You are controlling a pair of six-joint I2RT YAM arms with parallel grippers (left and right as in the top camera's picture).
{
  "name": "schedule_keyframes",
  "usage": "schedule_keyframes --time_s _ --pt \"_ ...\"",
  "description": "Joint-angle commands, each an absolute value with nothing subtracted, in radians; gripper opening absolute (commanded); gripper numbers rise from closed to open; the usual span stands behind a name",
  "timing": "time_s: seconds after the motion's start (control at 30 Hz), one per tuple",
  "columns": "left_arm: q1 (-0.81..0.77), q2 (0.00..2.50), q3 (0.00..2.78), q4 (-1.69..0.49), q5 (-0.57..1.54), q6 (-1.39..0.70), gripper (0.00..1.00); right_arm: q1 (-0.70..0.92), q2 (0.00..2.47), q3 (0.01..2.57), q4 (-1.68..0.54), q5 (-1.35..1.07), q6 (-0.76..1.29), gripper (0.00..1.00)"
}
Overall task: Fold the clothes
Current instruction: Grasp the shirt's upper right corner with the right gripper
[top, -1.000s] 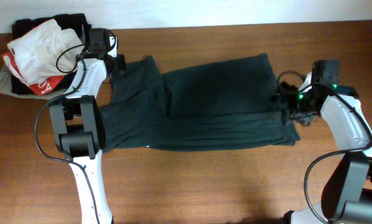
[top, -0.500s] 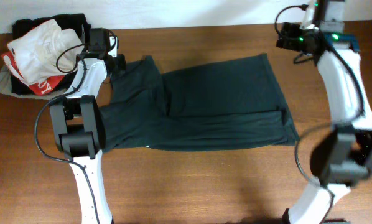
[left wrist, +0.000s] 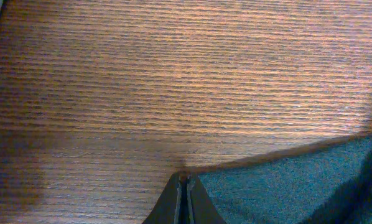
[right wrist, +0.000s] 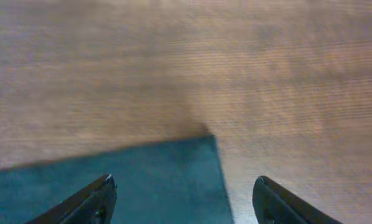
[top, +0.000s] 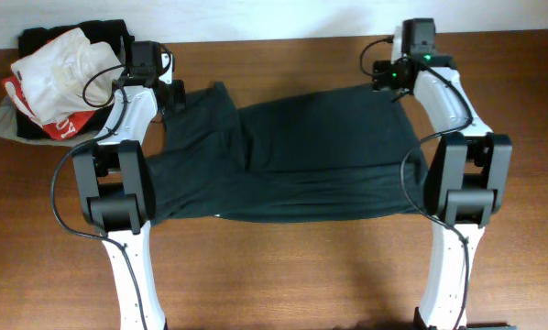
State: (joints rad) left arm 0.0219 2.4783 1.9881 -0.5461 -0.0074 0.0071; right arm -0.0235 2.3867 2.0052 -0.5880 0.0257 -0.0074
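A brown wooden table [top: 283, 275] carries the dark green garment [top: 301, 156], spread flat between both arms. One far corner is pinched in the closed left gripper [left wrist: 183, 190] — the other lies just below the right gripper [right wrist: 185, 186], whose fingers are spread wide apart. A clothes pile [top: 59, 78] sits to the left gripper's left.

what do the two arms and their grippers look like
Both arms are white links with black joints: left arm, right arm. Thin black cables loop alongside. A green light glows on the right wrist. The left gripper and right gripper have black tapered fingers.
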Motion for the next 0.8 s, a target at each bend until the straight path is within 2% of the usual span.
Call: schedule_keyframes --time_s 0.0,0.23,0.4,0.5,0.67,0.73,0.77 --pt "0.033 2.605 1.945 -0.577 -0.010 0.011 0.03 -0.007 2.447 2.027 -0.559 0.104 -0.015 0.74" --pt "0.033 2.629 1.945 -0.569 -0.011 0.012 0.03 -0.008 2.485 2.027 -0.540 0.118 -0.015 0.72" --pt "0.033 2.635 1.945 -0.569 -0.011 0.012 0.03 -0.009 2.509 2.027 -0.518 0.117 -0.014 0.58" --pt "0.033 2.635 1.945 -0.568 -0.011 0.012 0.03 -0.009 2.516 2.027 -0.517 0.117 -0.014 0.57" --pt "0.033 2.635 1.945 -0.568 -0.011 0.012 0.04 -0.014 2.524 2.027 -0.501 0.117 -0.010 0.58" --pt "0.033 2.635 1.945 -0.567 -0.011 0.012 0.04 -0.015 2.525 2.027 -0.500 0.117 0.009 0.68" --pt "0.033 2.635 1.945 -0.565 -0.011 0.012 0.08 -0.015 2.526 2.027 -0.500 0.113 0.008 0.70"
